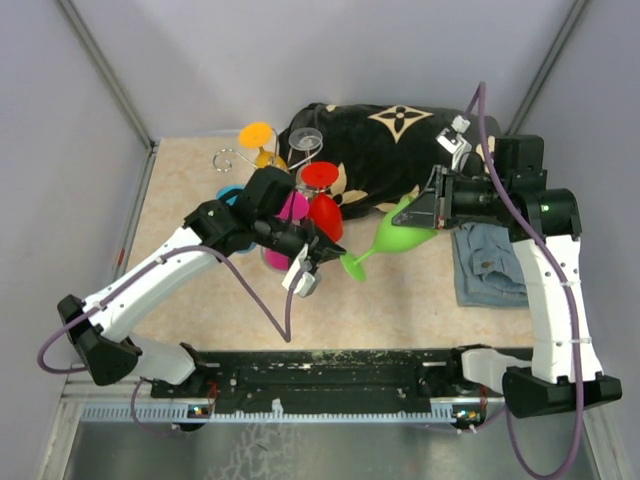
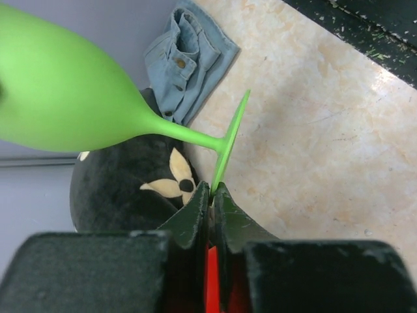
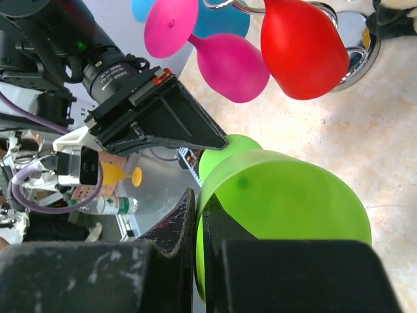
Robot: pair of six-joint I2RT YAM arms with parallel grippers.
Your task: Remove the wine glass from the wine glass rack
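A green wine glass [image 1: 400, 238] hangs tilted in the air between both arms, off the wine glass rack [image 1: 228, 158]. My left gripper [image 2: 212, 192] is shut on the edge of its flat green foot [image 2: 231, 140], with the bowl [image 2: 65, 98] pointing away to the upper left. My right gripper [image 3: 200, 208] is shut on the rim of the bowl [image 3: 287, 195], one finger inside and one outside. The rack's chrome base [image 3: 355, 45] shows behind, and red [image 3: 300, 45] and pink [image 3: 228, 65] glasses hang on the rack.
On the rack are also an orange glass [image 1: 257, 133], a blue one [image 1: 230, 193] and a clear one [image 1: 306, 138]. A black patterned bag [image 1: 390, 140] lies at the back. Folded denim [image 1: 490, 262] lies under the right arm.
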